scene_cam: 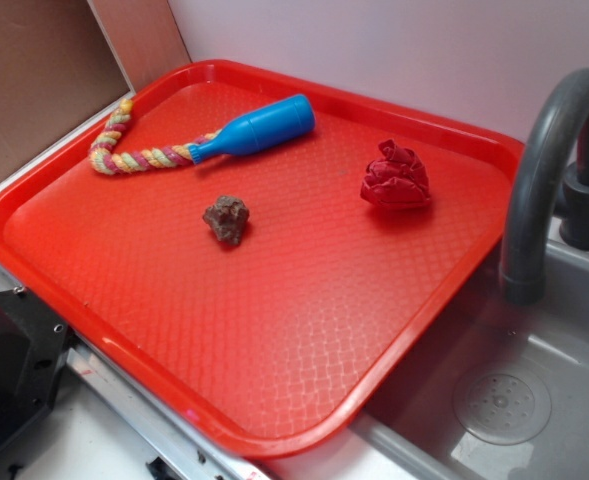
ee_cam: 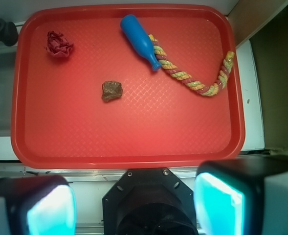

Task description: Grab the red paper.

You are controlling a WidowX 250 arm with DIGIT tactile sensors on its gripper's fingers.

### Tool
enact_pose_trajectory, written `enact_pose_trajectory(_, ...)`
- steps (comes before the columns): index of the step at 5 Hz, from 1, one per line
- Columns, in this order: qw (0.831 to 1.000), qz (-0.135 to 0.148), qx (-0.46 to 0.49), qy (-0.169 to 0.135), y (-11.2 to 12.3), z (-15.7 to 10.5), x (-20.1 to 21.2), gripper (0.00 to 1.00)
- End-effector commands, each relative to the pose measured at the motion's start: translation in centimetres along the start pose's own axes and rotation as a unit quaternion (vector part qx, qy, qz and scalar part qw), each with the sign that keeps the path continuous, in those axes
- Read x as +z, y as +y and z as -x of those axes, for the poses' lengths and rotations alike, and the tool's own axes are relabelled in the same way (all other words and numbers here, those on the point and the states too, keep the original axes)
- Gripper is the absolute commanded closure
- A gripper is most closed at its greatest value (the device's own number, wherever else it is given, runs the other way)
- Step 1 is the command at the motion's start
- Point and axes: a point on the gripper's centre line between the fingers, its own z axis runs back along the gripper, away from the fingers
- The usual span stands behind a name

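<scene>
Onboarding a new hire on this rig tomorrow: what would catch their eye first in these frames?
The big bright red tray fills most of both views, sitting beside a grey sink with a curved faucet. On it, the blue bottle-shaped toy lying against a braided rope stands out near the far edge, with the red paper crumpled near the faucet side and a brown lump mid-tray. In the wrist view the gripper hangs open off the tray's near edge.

On the tray (scene_cam: 274,350), the paper ball (scene_cam: 395,177) lies far right, the lump (scene_cam: 226,218) mid-tray, the rope far left; a sink (scene_cam: 534,400) sits right of the tray.
</scene>
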Motion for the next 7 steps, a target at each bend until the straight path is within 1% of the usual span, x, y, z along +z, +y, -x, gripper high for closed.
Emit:
enact_pose_trajectory(1, 1.0, 0.0, 0.0, 0.0, 0.0, 0.0, 0.0, 0.0)
enact_pose_trajectory(2, 0.993, -0.029, -0.106, -0.038, -0.5, -1.1, -1.0, 0.0)
enact_pose_trajectory(3, 0.981, -0.028, -0.184, -0.059, -0.9, -2.5, -2.1, 0.0)
enact_pose_trajectory(4, 0.949, 0.001, -0.302, -0.088, -1.8, -5.2, -4.0, 0.0)
enact_pose_trajectory(5, 0.911, -0.011, -0.392, -0.125, -3.4, -7.9, -6.3, 0.0)
enact_pose_trajectory(6, 0.89, -0.036, -0.438, -0.122, -5.2, -10.5, -8.3, 0.0)
enact_pose_trajectory(7, 0.854, 0.022, -0.5, -0.141, -7.3, -12.4, -10.6, 0.0)
